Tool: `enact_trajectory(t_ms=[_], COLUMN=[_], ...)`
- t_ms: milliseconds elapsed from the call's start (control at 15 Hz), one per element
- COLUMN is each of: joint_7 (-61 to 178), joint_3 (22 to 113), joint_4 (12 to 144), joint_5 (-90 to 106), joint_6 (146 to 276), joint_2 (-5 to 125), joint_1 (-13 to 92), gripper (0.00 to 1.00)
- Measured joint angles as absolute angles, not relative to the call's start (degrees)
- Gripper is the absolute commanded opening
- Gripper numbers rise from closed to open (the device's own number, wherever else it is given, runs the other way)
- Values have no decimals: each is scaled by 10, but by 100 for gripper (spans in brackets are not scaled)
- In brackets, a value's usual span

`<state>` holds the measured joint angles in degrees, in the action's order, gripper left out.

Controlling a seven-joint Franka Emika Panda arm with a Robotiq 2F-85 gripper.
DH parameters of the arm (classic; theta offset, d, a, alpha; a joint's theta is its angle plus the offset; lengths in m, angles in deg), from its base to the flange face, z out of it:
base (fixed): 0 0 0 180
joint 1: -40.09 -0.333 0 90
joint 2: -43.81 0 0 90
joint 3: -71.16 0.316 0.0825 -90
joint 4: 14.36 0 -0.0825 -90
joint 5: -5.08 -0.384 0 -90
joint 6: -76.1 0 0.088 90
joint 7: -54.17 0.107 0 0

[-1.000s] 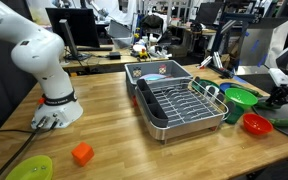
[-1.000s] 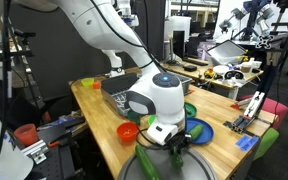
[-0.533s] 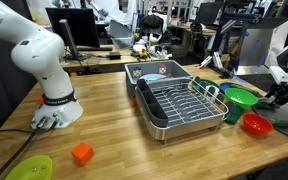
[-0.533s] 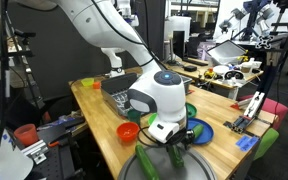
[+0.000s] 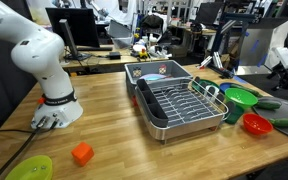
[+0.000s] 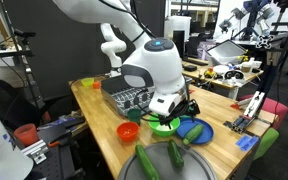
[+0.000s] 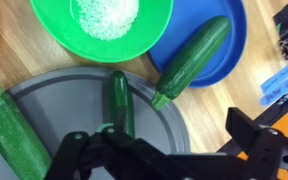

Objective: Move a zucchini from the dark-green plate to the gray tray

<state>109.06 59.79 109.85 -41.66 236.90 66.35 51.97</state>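
In the wrist view a small slender zucchini [image 7: 119, 100] lies free on the gray tray [image 7: 156, 120]. A bigger zucchini [image 7: 9, 130] lies at the tray's left edge. My gripper [image 7: 154, 150] hangs open above the tray with nothing between its fingers. In an exterior view the gripper [image 6: 174, 108] sits well above the tray [image 6: 189, 172] and the zucchini [image 6: 176, 153]. A third zucchini [image 7: 194, 55] rests across the blue plate [image 7: 219, 40]. I see a dark-green plate in these views.
A bright green bowl [image 7: 102, 25] with white grains sits just beyond the tray. A red bowl [image 6: 129, 131] stands beside it. The metal basin with wire rack [image 5: 174, 105] fills the table's middle. An orange block [image 5: 82, 153] and a yellow-green plate [image 5: 29, 168] lie near the front.
The gripper opened and let go of the small zucchini, which now lies on the gray tray. The arm then rose up and away from the tray.
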Motion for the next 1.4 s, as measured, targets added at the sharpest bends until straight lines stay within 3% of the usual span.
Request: enact_trajectory(t_ms=[400,1400], joint_7=[1012,860], joint_3=[627,648], joint_4=[1144,1220], joint_5=[-403,-256], joint_6=[2371,2352], joint_2=[562,473], joint_1=[503,450], gripper=[100,100])
